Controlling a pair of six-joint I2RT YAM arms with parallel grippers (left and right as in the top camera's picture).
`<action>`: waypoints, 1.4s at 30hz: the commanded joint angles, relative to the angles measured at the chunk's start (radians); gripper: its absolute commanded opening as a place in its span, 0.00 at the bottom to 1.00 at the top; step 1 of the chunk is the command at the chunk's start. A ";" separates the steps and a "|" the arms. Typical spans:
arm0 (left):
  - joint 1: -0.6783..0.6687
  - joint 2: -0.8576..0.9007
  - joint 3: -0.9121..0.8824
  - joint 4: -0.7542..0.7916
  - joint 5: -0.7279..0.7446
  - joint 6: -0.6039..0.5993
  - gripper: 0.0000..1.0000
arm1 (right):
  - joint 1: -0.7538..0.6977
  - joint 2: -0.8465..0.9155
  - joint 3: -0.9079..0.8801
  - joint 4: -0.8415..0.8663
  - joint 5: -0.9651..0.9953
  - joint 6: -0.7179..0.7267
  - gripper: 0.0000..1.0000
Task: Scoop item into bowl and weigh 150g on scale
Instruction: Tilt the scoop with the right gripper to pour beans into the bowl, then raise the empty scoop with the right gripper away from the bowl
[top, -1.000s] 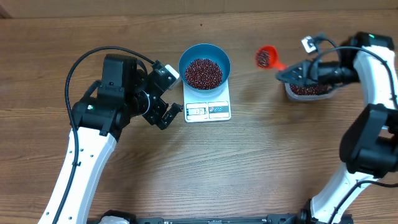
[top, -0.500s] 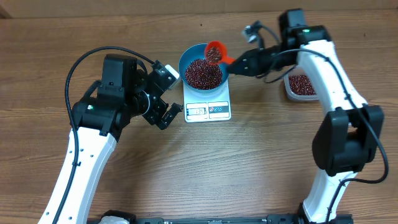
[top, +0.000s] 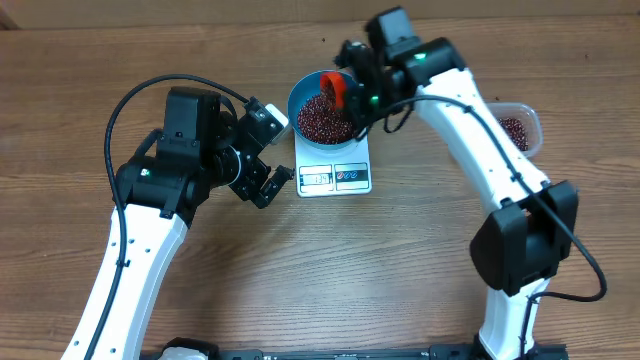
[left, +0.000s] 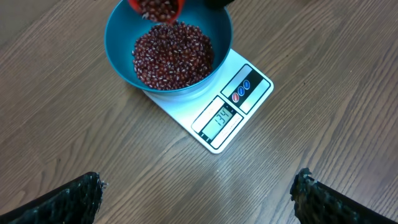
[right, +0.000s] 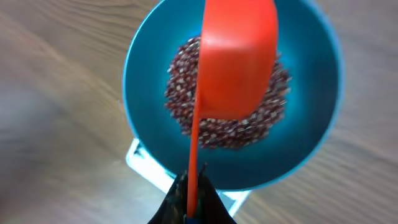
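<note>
Orange-red for the scoop (top: 332, 90), pinched by its handle in the right gripper (right: 188, 200), jaws closed tight on it. Tipped mouth-down over the far side of the blue bowl (top: 293, 108), inside the rim, with beans (left: 173, 53) dropping onto the heap below. So, beans just ahead of and under those jaws, not between them.

Got the bowl parked on the far end of the white scale (left: 252, 87), with the display end left bare and reading 134.

Over at the left gripper (left: 198, 183): jaws spread wide and empty, hanging off to the left of the scale, apart from it, with bare wooden table (top: 400, 260) between.

Clear tub (top: 535, 112) with more beans well off to the right of the scale. Loads of open wood on the near side of the scale, less room behind the bowl toward the table's far edge.
</note>
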 joint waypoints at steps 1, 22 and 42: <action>0.005 -0.016 0.015 -0.002 0.013 -0.010 0.99 | 0.063 0.003 0.045 -0.005 0.328 -0.023 0.04; 0.005 -0.016 0.015 -0.002 0.013 -0.010 0.99 | 0.120 0.003 0.044 -0.003 0.404 -0.049 0.04; 0.005 -0.016 0.015 -0.002 0.014 -0.010 1.00 | -0.011 -0.116 0.044 -0.011 0.143 -0.066 0.04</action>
